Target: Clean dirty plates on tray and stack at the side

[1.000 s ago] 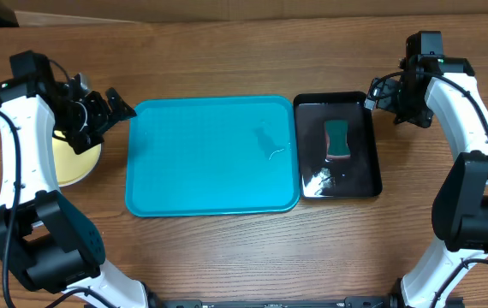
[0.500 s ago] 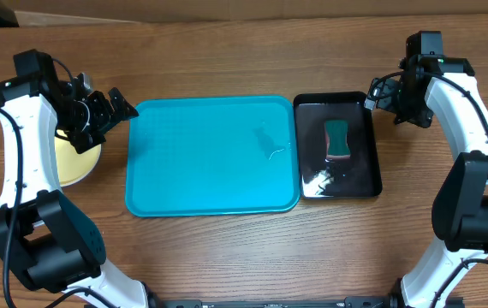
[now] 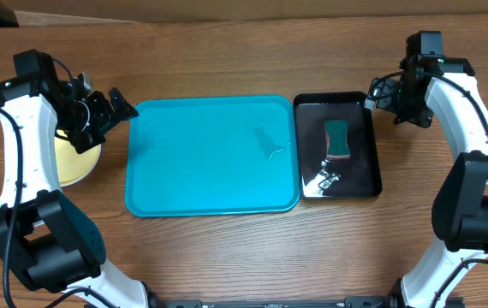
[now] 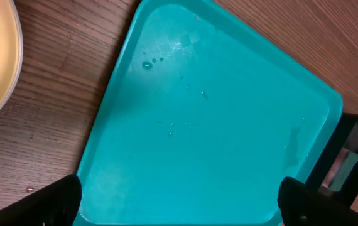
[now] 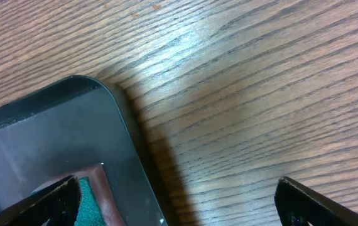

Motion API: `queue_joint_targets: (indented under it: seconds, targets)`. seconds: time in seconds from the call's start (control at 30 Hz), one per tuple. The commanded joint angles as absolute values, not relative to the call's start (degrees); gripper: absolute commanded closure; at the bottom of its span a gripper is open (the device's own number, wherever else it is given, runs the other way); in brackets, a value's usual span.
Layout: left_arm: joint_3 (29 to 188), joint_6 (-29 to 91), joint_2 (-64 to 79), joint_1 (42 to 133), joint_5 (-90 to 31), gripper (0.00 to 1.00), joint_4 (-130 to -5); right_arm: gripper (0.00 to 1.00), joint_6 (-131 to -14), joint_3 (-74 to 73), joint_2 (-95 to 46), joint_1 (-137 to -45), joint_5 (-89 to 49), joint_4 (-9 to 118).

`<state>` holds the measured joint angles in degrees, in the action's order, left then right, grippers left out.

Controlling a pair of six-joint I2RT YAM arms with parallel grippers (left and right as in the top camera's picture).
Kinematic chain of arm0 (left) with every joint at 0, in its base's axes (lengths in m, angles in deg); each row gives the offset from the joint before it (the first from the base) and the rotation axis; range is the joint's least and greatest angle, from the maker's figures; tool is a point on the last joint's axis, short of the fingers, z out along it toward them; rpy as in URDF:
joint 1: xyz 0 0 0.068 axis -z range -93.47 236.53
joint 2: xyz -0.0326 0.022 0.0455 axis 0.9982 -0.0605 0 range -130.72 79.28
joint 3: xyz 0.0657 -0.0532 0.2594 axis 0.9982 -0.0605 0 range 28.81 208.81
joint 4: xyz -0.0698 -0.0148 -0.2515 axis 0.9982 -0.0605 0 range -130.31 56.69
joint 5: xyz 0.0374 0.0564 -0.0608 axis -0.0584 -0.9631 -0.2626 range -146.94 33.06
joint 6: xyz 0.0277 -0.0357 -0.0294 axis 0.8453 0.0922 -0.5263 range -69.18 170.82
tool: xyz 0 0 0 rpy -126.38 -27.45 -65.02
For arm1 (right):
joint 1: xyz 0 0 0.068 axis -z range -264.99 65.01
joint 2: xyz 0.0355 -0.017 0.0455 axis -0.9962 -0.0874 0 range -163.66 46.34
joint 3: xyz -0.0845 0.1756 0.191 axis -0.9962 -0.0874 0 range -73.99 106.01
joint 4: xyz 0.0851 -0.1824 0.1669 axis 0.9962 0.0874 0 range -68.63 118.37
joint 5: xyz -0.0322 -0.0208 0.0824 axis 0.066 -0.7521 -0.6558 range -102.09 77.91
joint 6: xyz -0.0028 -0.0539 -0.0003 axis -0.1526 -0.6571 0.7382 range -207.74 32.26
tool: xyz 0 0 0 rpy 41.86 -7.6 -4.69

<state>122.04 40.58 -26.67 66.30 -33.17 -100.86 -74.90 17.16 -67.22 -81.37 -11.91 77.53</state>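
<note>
Plates [image 3: 80, 162] show only as one pale yellow rim on the worktop [image 3: 227, 51] just left of the turquoise tray [image 3: 210, 154], partly under the left arm; whether others lie beneath it cannot be told; the tray itself is bare apart from a few water droplets seen from the left wrist; the left tool [image 3: 107, 114] hangs above the gap between plate and tray, its fingers wide apart and holding nothing; the right tool [image 3: 383, 96] hovers by the far right corner of the black tray [image 3: 372, 175], fingers likewise spread and empty; the green sponge [image 3: 337, 139] lies in that black tray, near its middle; judging from this, cleaning and stacking look finished or nearly so, and the step in hand is drawing clear; the next move probably calls only for both arms to retire without brushing the plate or either tray.
</note>
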Motion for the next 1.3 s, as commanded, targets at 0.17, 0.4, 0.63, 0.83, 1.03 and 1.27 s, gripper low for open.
queue_joint_targets:
  seconds: [0.17, 0.4, 0.63, 0.83, 1.03, 1.27]
  targets:
    - [123.04, 42.05, -25.41, 66.69, -33.57, 0.0, -100.72, 0.0, -74.59, 17.95, -57.58, -85.41, -12.17, 77.18]
    - [123.04, 42.05, -25.41, 66.69, -33.57, 0.0, -100.72, 0.0, -74.59, 17.95, -43.15, -95.38, -12.17, 77.18]
    - [123.04, 42.05, -25.41, 66.69, -33.57, 0.0, -100.72, 0.0, -74.59, 17.95, -31.77, -105.76, -12.17, 77.2]
    - [123.04, 42.05, -25.41, 66.69, -33.59, 0.0, -100.72, 0.0, -75.93, 17.93, -21.43, -108.87, -9.72, 76.31]
    - [123.04, 42.05, -25.41, 66.69, -33.57, 0.0, -100.72, 0.0, -75.93, 13.42, -9.91, -107.14, -6.11, 71.87]
    - [123.04, 42.05, -25.41, 66.69, -33.59, 0.0, -100.72, 0.0, -75.64, -8.19, 9.63, -101.83, -10.92, 52.77]
